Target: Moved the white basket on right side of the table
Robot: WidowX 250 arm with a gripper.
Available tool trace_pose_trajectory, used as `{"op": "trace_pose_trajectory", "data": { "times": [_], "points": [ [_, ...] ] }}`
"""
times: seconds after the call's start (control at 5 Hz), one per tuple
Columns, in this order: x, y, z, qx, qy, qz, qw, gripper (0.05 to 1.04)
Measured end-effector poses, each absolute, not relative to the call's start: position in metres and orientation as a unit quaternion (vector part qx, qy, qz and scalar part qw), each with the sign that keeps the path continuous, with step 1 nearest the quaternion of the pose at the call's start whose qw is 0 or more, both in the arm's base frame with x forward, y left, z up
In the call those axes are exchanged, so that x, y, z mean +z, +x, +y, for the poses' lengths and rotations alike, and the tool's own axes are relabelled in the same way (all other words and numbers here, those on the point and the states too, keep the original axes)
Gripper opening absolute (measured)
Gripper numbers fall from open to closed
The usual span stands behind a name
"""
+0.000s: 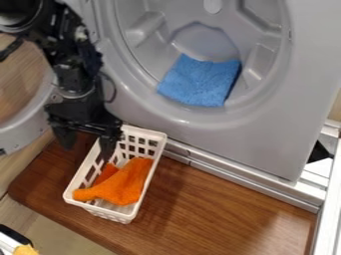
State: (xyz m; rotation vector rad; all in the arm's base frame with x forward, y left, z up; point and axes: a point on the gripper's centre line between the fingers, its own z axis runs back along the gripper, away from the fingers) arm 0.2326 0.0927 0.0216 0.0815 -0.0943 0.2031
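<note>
- The white rectangular plastic basket with slotted walls [151, 177] stands on the left part of the brown wooden tabletop [220, 211], its long sides running from far to near.
- Inside it lies a crumpled orange cloth [126, 184], hiding much of the basket's floor.
- The basket's far end is close to the grey front-loading machine [259, 144]; whether they touch cannot be told. Its near end sits near the tabletop's slanting near-left edge.
- To the basket's right, wood stretches toward the right, bounded on the far side by a pale metal rail [243, 180].
- The black two-finger gripper [87, 153] covers the basket's far left corner. Its fingers are apart, one left of the basket, the other over its inside; contact with the left wall is unclear.
- The black robot arm [70, 74] comes in from the far left and hangs down steeply, its upper part cut off.
- Farther off, a blue cloth [200, 82] lies in the machine's round opening.
- A yellow object [26, 250] is cut off at the near left.
</note>
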Motion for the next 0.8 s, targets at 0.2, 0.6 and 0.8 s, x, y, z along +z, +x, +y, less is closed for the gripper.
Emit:
{"op": "trace_pose_trajectory", "data": {
  "times": [0.2,0.6,0.8],
  "points": [
    [-0.003,0.23,0.099,0.103,0.017,-0.041,0.994,1.0],
    [-0.036,0.233,0.096,0.1,0.001,-0.035,0.994,0.965],
    [-0.042,0.232,0.095,0.115,0.003,-0.037,0.993,0.685]
  ]
}}
